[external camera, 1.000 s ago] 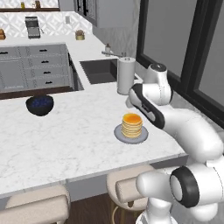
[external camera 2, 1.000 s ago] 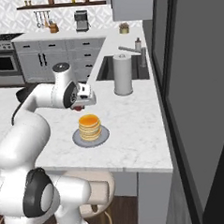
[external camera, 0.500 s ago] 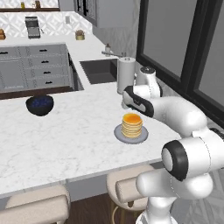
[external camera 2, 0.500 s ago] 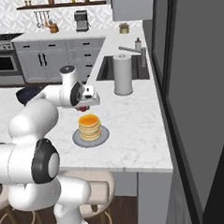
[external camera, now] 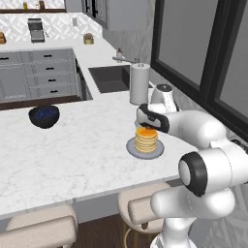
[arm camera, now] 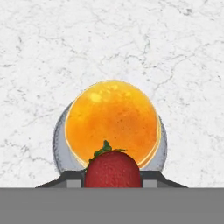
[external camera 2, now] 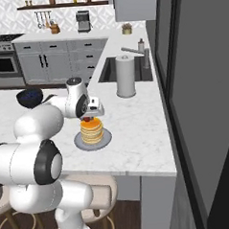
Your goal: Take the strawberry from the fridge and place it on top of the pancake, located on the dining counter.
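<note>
Placement step. Above the dining counter (external camera: 72, 150), the pancake (arm camera: 113, 122) sat stacked on its plate (external camera 2: 104, 140). The gripper (external camera 2: 89, 119) hovered just over the stack, jaws clenched on the strawberry (arm camera: 113, 169). Judged next: lower slightly, centre over the top pancake, then release.

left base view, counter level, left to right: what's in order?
Dark bowl → pancake stack on its plate, strawberry held just above it in the shut jaws → robot arm.
</note>
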Motion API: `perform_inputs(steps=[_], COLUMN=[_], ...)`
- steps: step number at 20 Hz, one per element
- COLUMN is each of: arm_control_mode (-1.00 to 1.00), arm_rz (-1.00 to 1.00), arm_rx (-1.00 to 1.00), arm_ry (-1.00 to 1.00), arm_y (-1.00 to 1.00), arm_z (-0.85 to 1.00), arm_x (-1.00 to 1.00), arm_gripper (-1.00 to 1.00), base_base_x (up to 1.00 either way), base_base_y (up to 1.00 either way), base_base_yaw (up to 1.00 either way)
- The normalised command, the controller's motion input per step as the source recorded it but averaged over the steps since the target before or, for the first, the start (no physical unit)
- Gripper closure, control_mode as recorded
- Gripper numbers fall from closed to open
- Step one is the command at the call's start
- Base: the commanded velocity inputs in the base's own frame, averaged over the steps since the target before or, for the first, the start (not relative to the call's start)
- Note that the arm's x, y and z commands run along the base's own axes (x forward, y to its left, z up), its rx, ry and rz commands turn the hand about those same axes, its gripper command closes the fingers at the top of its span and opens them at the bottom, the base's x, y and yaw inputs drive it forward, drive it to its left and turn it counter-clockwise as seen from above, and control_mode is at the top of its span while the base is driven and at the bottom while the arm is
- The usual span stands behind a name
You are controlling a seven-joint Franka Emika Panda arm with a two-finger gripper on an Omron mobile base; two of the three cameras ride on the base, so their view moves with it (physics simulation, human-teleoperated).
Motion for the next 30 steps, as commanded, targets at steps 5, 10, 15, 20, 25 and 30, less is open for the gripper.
perform_inputs(steps=[5,10,15,20,25,30], arm_control_mode=[-1.00,-1.00,-1.00,-1.00,-1.00,-1.00], arm_rz=[0.00,0.00,0.00,0.00,0.00,0.00], arm_rx=[0.00,0.00,0.00,0.00,0.00,0.00], arm_ry=[-0.05,-0.01,0.00,0.00,0.00,0.00], arm_y=[0.00,0.00,0.00,0.00,0.00,0.00], arm_z=[-0.17,-0.03,-0.01,-0.21,-0.27,-0.24], arm_x=[0.09,0.34,0.39,0.08,0.00,0.00], arm_gripper=[1.00,1.00,1.00,1.00,1.00,1.00], base_base_x=[0.00,0.00,0.00,0.00,0.00,0.00], base_base_y=[0.00,0.00,0.00,0.00,0.00,0.00], base_base_yaw=[0.00,0.00,0.00,0.00,0.00,0.00])
